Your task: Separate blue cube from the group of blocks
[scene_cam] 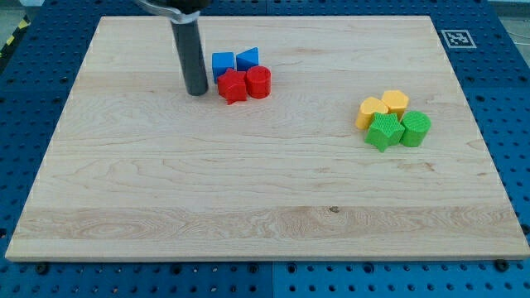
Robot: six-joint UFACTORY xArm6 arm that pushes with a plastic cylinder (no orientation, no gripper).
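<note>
The blue cube (222,64) sits near the view's top centre in a tight group with a blue wedge-like block (248,59) on its right, a red star-shaped block (233,86) below it and a red cylinder (258,82) at the lower right. My tip (197,91) rests on the board just left of the red star-shaped block and below-left of the blue cube, a small gap away from both.
A second group lies at the view's right: a yellow heart-like block (372,111), a yellow hexagonal block (395,103), a green star-shaped block (385,131) and a green cylinder (415,128). The wooden board (248,207) has a marker tag (455,37) at its top right corner.
</note>
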